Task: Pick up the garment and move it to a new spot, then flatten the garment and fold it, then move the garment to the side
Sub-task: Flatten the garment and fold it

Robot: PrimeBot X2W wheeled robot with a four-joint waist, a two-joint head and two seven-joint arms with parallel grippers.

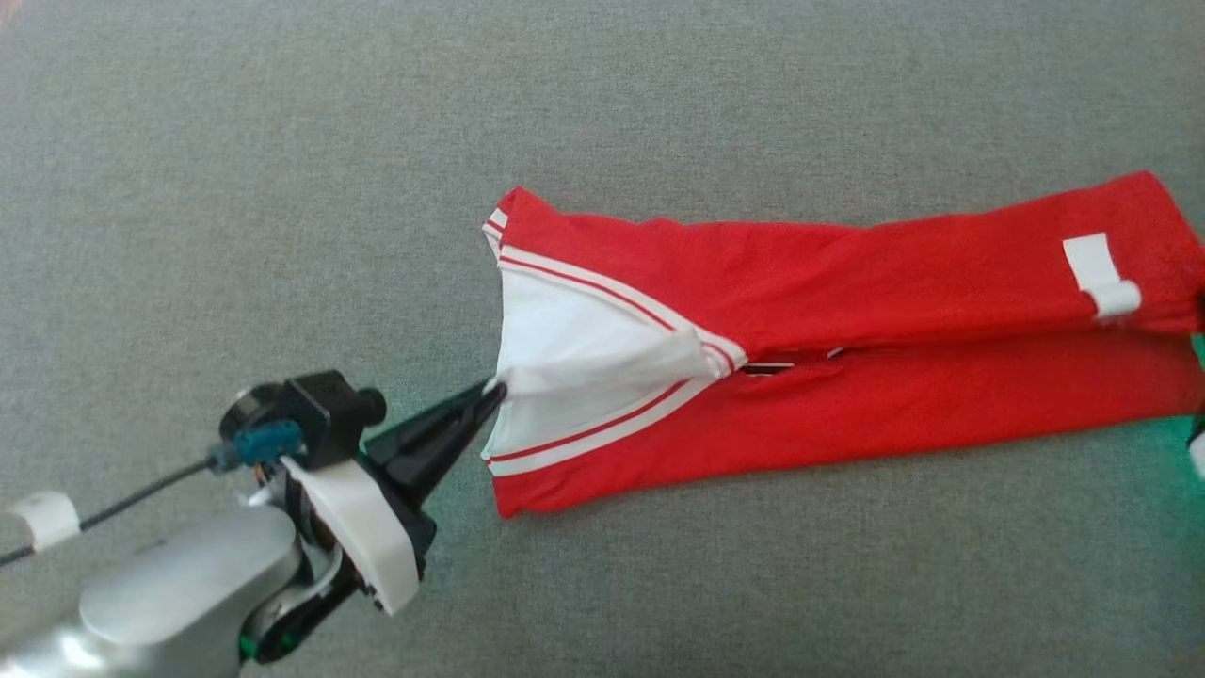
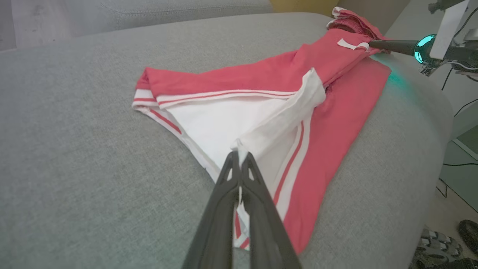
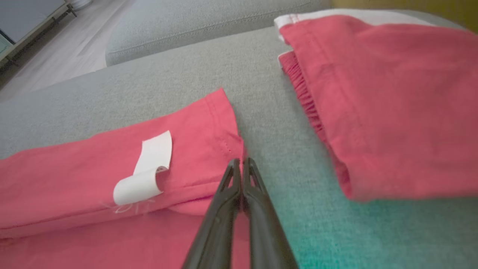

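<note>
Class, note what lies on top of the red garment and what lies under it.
A curled white label lies on top of the red garment. Under it is the grey cushion; whatever lies directly beneath the cloth is covered and cannot be seen.

Work surface: a broad grey upholstered cushion [image 1: 282, 141] of woven fabric, even in tone, with edges that round off at the far and right sides. Behind it lies a second grey cushion [image 3: 194, 22] with a stitched seam along its front. A green tint falls on the fabric at the right. Beyond the cushions runs a pale, wood-look floor [image 3: 74, 48]. On it stands a low piece of furniture [image 3: 26, 18] with dark legs, possibly a bed or bench; blur prevents certainty. A yellow surface [image 2: 298, 4] shows past the far edge. Black cables [image 2: 459, 164] trail over the floor at the right.
</note>
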